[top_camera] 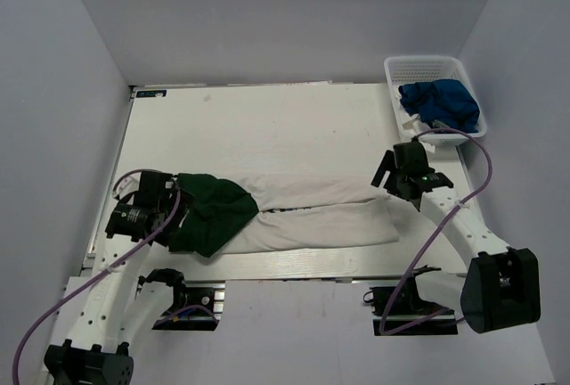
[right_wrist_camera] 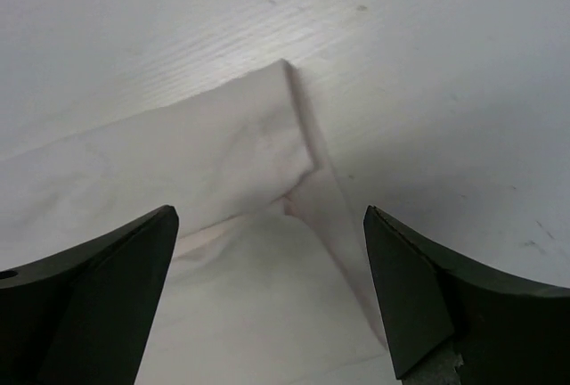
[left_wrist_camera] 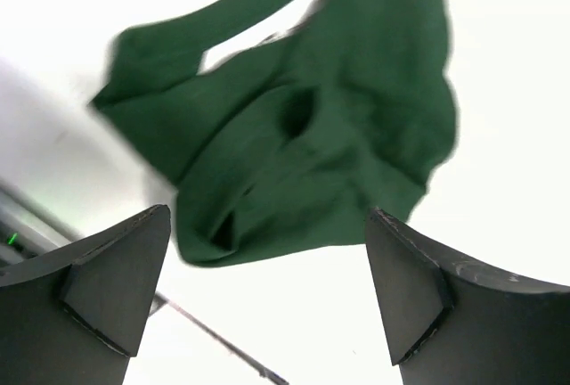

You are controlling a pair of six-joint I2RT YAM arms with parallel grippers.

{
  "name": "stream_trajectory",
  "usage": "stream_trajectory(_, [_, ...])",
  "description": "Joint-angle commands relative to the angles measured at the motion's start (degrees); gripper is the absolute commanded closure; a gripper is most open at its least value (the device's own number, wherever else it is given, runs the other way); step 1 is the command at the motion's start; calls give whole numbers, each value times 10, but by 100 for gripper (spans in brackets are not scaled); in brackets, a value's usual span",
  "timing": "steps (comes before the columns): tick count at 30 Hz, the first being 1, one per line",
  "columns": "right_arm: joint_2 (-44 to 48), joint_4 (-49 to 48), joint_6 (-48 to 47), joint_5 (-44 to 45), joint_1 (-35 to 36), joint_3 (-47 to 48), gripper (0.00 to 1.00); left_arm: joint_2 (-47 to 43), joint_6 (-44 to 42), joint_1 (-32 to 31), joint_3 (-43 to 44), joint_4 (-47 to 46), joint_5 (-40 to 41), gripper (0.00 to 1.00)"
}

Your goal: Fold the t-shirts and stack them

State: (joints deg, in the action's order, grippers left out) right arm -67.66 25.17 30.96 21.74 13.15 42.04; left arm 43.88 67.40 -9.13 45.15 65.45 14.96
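A white t-shirt [top_camera: 312,211] with dark green sleeves [top_camera: 212,211] lies folded lengthwise across the table's near middle, sleeves bunched at its left end. My left gripper [top_camera: 178,211] is open and empty over the left end of the green sleeves [left_wrist_camera: 303,126]. My right gripper [top_camera: 385,182] is open and empty over the shirt's right end, whose white folded corner [right_wrist_camera: 267,162] lies between its fingers. A royal blue t-shirt [top_camera: 439,102] is crumpled in the basket.
A white plastic mesh basket [top_camera: 419,69] stands at the back right corner of the white table [top_camera: 267,126]. The table's near edge [top_camera: 294,271] runs just below the shirt. Grey walls enclose the sides and back.
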Motion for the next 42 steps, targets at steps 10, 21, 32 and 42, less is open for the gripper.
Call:
stream_trajectory(10, [-78, -171, -100, -324, 77, 48, 10, 292, -175, -4, 82, -223, -150, 0])
stream_trajectory(21, [-172, -165, -76, -271, 98, -9, 10, 230, -175, -4, -18, -248, -139, 0])
stream_trajectory(32, [-172, -159, -64, -245, 96, -13, 10, 263, -175, -9, -75, -371, -184, 0])
stream_trajectory(42, [-165, -151, -65, -237, 95, -16, 10, 148, -184, -9, -186, -568, -330, 0])
